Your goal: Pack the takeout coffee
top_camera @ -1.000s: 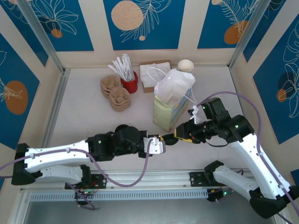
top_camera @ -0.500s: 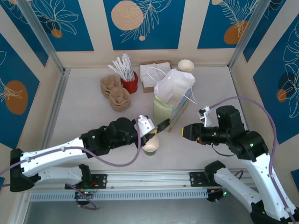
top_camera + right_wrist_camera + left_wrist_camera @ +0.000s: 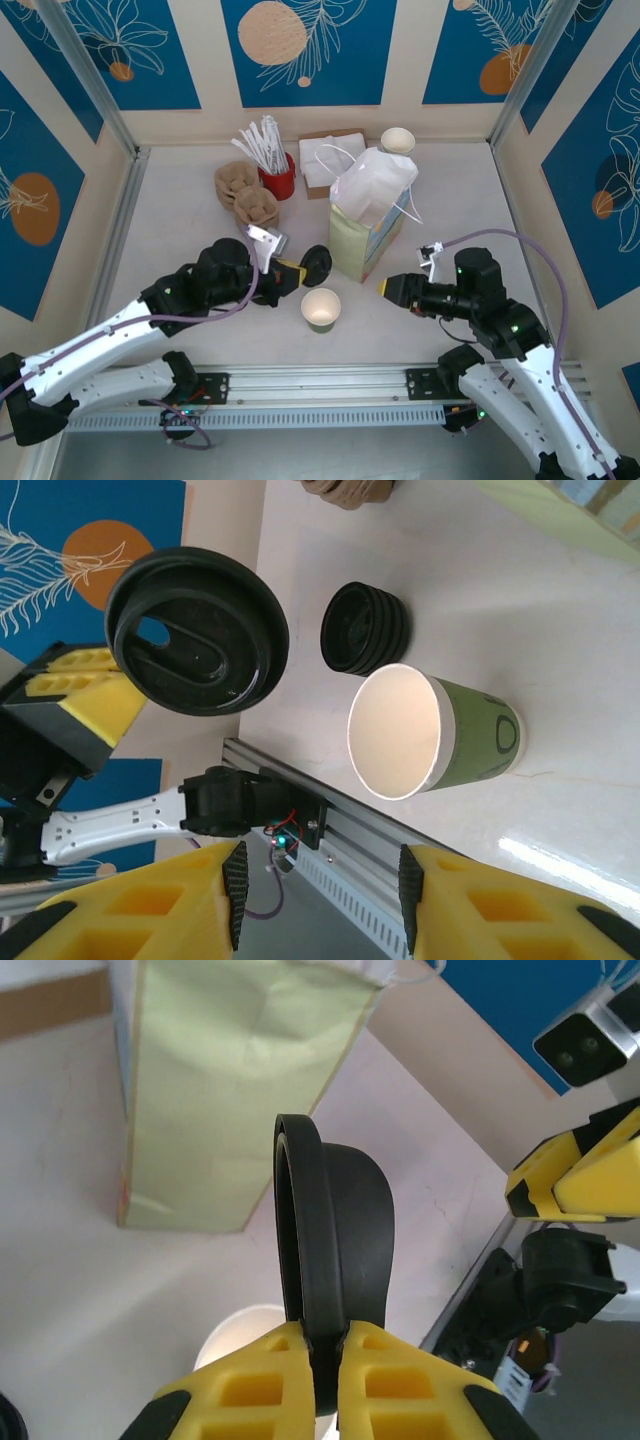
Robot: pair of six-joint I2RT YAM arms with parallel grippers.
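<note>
The takeout coffee stands apart in two pieces. Its paper cup [image 3: 321, 309] sits lidless and upright on the table near the front edge; it is also in the right wrist view [image 3: 440, 730] and the left wrist view [image 3: 235, 1330]. My left gripper [image 3: 298, 268] [image 3: 325, 1345] is shut on the rim of the round black lid [image 3: 318, 264] [image 3: 340, 1230] [image 3: 197, 630], held on edge above the table, up and left of the cup. My right gripper [image 3: 385, 287] [image 3: 320, 890] stands open to the right of the cup, with nothing between its fingers.
A green paper bag [image 3: 358, 245] [image 3: 230, 1090] with a white plastic bag [image 3: 375, 185] on top stands just behind the cup. A stack of black lids [image 3: 365, 627] lies beside the cup. At the back are brown cup carriers [image 3: 247, 200], a red cup of stirrers [image 3: 277, 178], napkins [image 3: 325, 155] and a white paper cup.
Both grippers were together over the cup. The left has drawn back to the left with the lid in it, baring the lidless cup. The right has barely moved.
</note>
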